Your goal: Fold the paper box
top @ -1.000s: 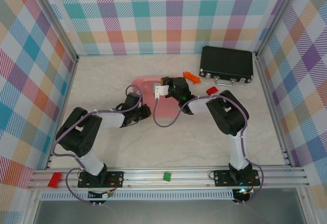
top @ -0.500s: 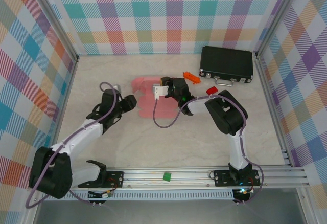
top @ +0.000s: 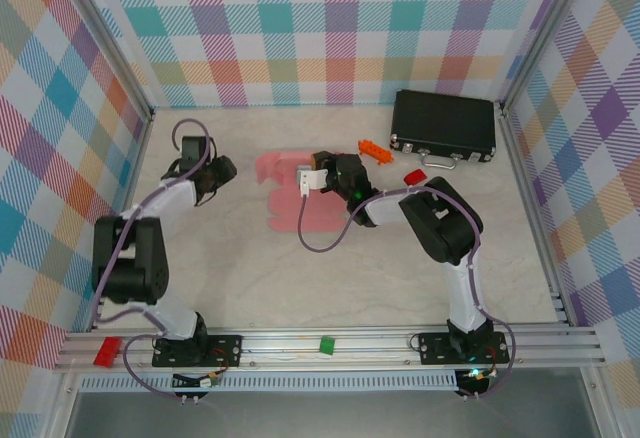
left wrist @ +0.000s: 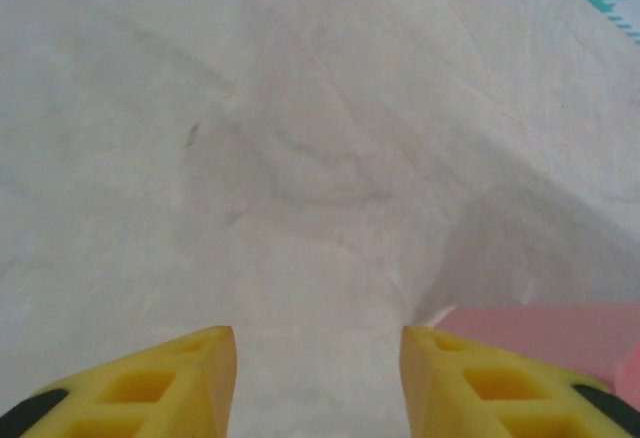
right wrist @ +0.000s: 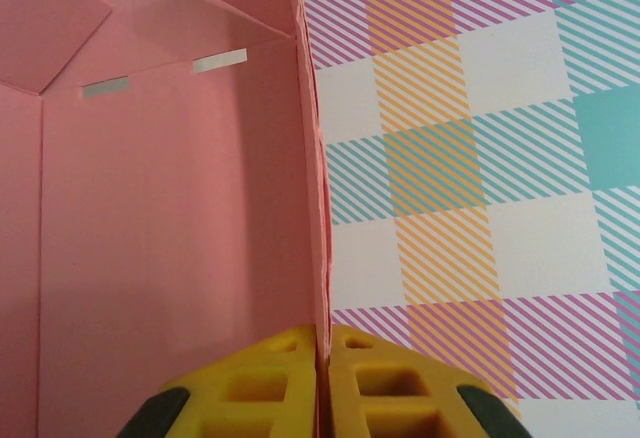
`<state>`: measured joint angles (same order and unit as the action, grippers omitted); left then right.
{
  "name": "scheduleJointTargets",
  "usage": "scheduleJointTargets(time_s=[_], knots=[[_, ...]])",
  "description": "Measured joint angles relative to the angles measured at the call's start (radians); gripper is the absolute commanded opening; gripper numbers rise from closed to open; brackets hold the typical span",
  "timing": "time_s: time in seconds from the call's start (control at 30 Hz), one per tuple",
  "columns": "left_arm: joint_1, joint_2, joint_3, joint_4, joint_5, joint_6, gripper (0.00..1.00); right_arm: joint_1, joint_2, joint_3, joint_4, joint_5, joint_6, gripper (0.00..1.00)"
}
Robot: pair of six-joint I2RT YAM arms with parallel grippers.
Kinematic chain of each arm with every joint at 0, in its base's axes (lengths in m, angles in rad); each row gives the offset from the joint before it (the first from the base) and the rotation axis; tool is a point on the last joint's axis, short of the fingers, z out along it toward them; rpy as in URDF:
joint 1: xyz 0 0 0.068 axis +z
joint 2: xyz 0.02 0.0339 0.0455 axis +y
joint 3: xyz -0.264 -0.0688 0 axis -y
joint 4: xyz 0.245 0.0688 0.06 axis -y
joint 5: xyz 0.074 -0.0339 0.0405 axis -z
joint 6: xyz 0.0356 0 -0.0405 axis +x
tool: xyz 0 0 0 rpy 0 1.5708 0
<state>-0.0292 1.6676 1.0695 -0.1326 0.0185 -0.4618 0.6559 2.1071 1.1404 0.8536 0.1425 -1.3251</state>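
Pastel plaid walls (top: 340, 28) around marbled tabletop (top: 330, 278)

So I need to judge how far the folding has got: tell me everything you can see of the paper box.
The paper box is plain pink thin card and not yet a box. It is a die-cut sheet with rounded tabs, lying mostly flat on the pale table, left of the black case. The right wrist view shows creased panels, an angled flap and two small pale strips by a crease. The right gripper is shut on one edge of it.
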Motion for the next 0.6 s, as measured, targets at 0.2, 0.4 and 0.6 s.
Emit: scheduleJointTargets(time_s=[0.2, 0.4, 0.6], knots=[[0.002, 0.206, 0.174, -0.026, 0.109, 0.042, 0.44, 0.000, 0.002, 0.000, 0.007, 0.000, 0.000, 0.11], [0.002, 0.336, 0.298, -0.072, 0.219, 0.067, 0.45, 0.000, 0.008, 0.000, 0.020, 0.000, 0.000, 0.11], [-0.004, 0.407, 0.396, -0.131, 0.307, 0.095, 0.45, 0.000, 0.009, 0.000, 0.021, 0.001, 0.000, 0.12]])
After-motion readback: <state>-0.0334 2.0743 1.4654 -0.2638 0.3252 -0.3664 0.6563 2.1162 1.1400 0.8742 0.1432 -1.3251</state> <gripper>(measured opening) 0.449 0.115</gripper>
